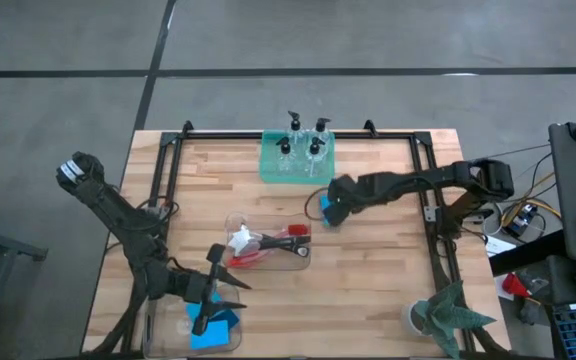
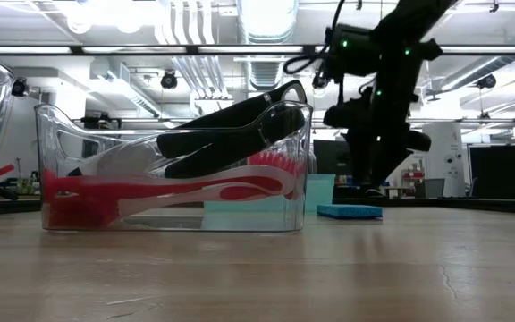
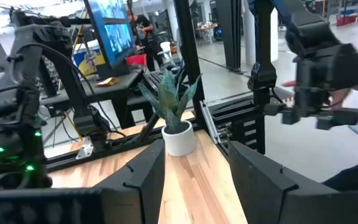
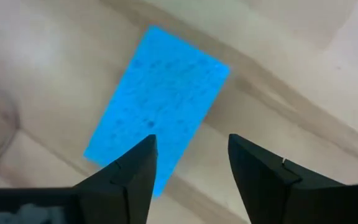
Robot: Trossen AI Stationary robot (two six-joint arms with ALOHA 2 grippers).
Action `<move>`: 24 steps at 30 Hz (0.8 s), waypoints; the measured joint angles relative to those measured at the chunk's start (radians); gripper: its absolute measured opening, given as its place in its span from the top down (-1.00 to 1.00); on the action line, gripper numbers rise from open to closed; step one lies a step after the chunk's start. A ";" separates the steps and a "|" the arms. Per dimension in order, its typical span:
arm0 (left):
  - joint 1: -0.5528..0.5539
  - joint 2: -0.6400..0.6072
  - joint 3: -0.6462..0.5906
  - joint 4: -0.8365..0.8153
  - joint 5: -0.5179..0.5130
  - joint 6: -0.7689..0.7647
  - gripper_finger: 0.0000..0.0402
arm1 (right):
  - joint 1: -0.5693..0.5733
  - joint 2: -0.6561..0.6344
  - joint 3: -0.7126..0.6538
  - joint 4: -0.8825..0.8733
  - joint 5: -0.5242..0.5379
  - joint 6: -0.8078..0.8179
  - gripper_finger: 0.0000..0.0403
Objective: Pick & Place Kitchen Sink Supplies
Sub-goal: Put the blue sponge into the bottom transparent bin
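Note:
A bright-blue sponge (image 4: 160,99) lies flat on the wooden table near its middle (image 1: 325,208), also seen in the low view (image 2: 349,212). My right gripper (image 4: 191,155) hangs open just above it, pointing steeply down, fingers clear of it (image 1: 336,203). My left gripper (image 3: 194,168) is open and empty, held level over the near left corner (image 1: 220,292). Below it, blue sponges (image 1: 213,330) lie in a clear bin. Several pump bottles (image 1: 303,145) stand in the green tray (image 1: 268,165). Red, black and white brushes (image 2: 195,165) lie in a clear bin (image 1: 268,245).
A small potted plant (image 1: 446,315) stands at the near right corner, straight ahead of my left gripper (image 3: 173,118). A black frame rail (image 1: 430,200) runs along the table's edges. Bare wood lies between the brush bin and the plant.

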 joint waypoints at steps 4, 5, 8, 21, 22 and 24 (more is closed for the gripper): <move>0.000 0.000 0.000 -0.001 0.000 -0.002 0.14 | -0.076 0.000 -0.011 0.020 -0.018 -0.014 0.04; 0.000 0.000 0.000 -0.002 0.001 -0.002 0.14 | -0.091 0.000 -0.014 0.040 -0.033 -0.022 0.05; 0.000 0.000 0.000 -0.002 0.000 -0.002 0.14 | -0.118 0.000 -0.026 0.122 -0.087 -0.042 0.08; 0.000 0.000 0.000 -0.003 0.001 -0.001 0.14 | -0.117 0.089 -0.070 0.166 -0.115 -0.040 0.13; 0.000 0.000 0.000 -0.003 0.001 -0.001 0.14 | -0.118 0.095 -0.070 0.176 -0.116 -0.052 0.13; 0.000 0.000 0.000 -0.005 0.001 0.005 0.14 | -0.117 0.107 -0.070 0.199 -0.115 -0.071 0.15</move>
